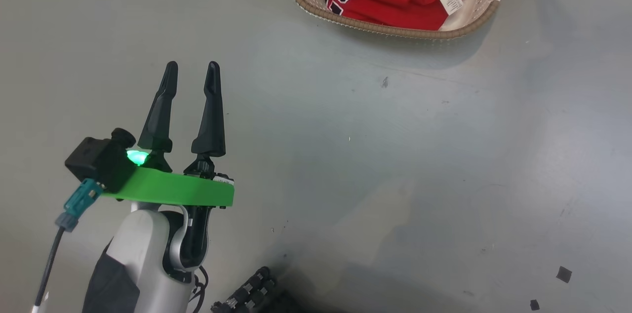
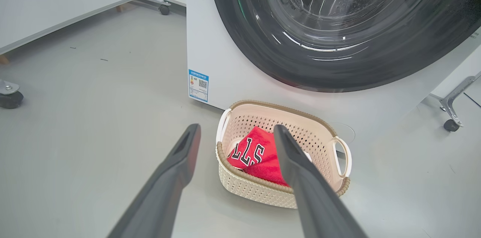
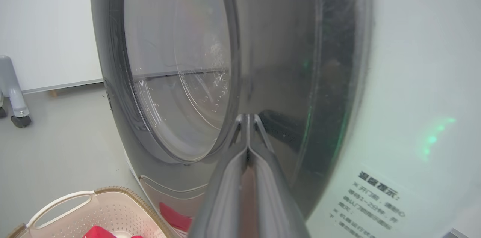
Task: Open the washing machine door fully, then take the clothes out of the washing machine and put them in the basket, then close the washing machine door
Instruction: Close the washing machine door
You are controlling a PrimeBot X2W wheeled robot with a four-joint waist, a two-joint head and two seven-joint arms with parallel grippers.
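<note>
In the head view, the left hand hangs over bare floor with its fingers spread. The basket, cut off by the top edge, holds the clothes, which look soft, light and limp. In the left wrist view, the basket stands just before the washer, whose door looks swung to; the door's top is out of frame. In the right wrist view, the right hand, fingers pressed together and empty, points at the door's glossy rim, which is probably slippery. The door is stiff and hinged, and likely best pushed flat on the rim. Whether the tips touch it, or the latch has caught, cannot be told.
</note>
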